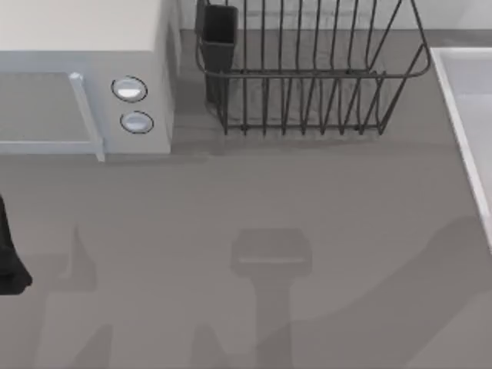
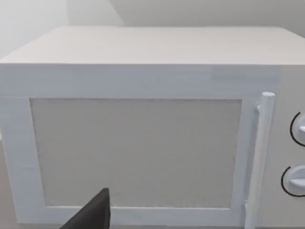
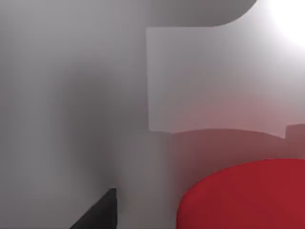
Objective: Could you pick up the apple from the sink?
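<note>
The apple is bright red and smooth. It lies very close in the right wrist view, on the pale grey inside of the sink. A dark piece of my right gripper shows beside the apple, a short gap away from it. In the top view the sink's whitish rim runs along the right edge of the table. My left arm is parked at the far left edge, and a dark part of its gripper faces the microwave door.
A white microwave with two round knobs stands at the back left. A dark wire dish rack holding a black cup sits at the back middle. Grey tabletop spreads in front, crossed by arm shadows.
</note>
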